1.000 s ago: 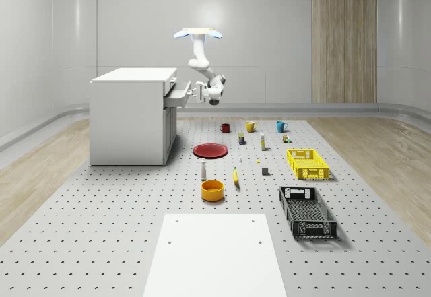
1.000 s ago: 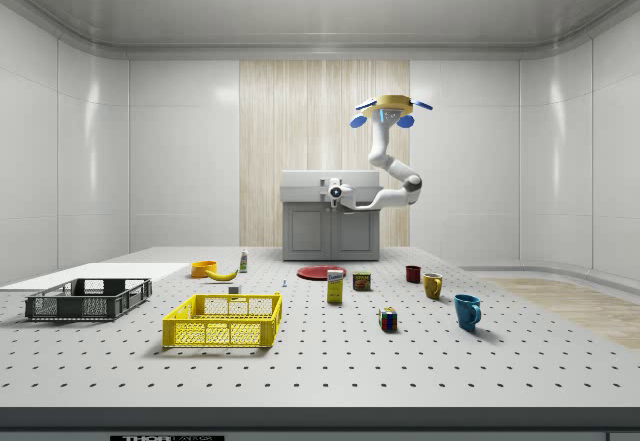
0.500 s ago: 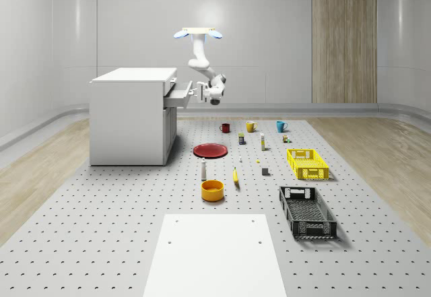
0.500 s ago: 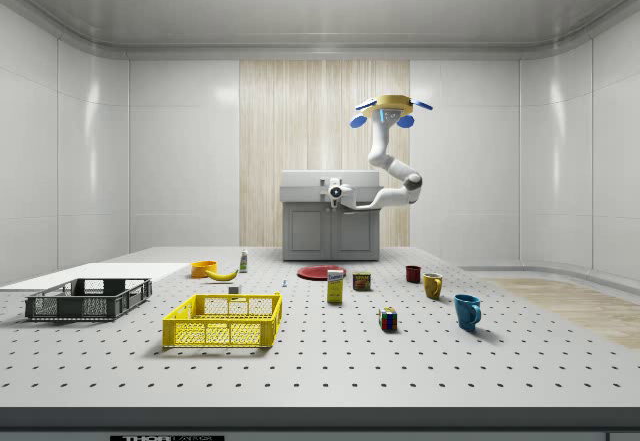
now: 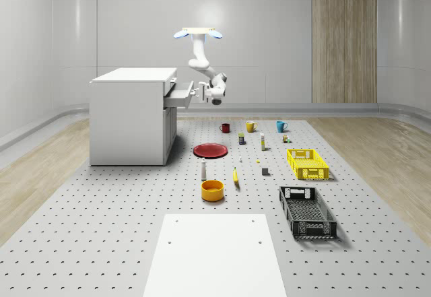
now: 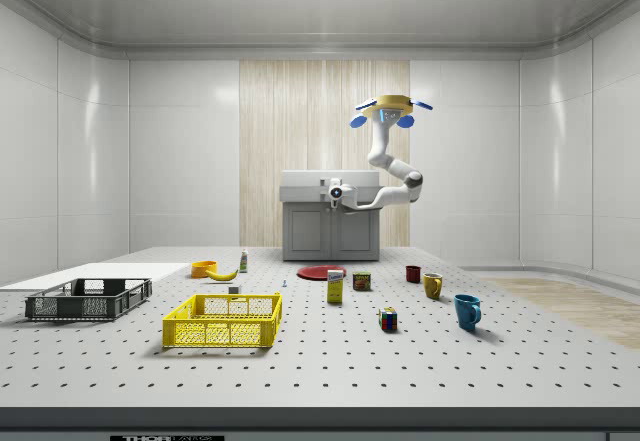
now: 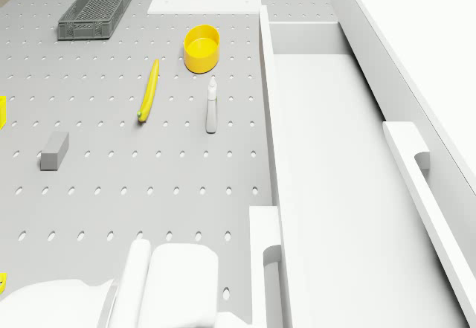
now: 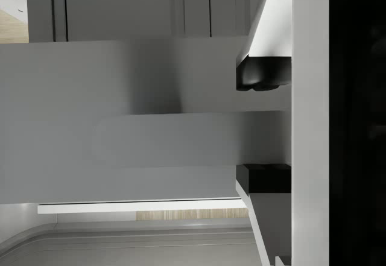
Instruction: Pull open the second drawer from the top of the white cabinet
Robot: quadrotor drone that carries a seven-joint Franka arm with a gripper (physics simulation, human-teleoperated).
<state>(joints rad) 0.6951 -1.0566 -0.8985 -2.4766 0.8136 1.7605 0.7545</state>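
We are seeing the drawer [image 5: 176, 95] standing partly out of the white cabinet [image 5: 131, 115], its front projecting toward the whole-scene view's right, just under the cabinet's top edge. Our gripper [image 8: 263, 128] is straddling the drawer's handle [image 8: 166, 139] (a smooth, rounded white bar), the two dark pads [image 8: 263, 78] lying on either side of it; they are not closed on it, a gap showing between the upper pad and the handle. The drone [image 5: 197, 33] is hovering above and just beyond the drawer front, over open pegboard floor [image 5: 101, 209]. A red plate [image 5: 210, 150] is lying well below.
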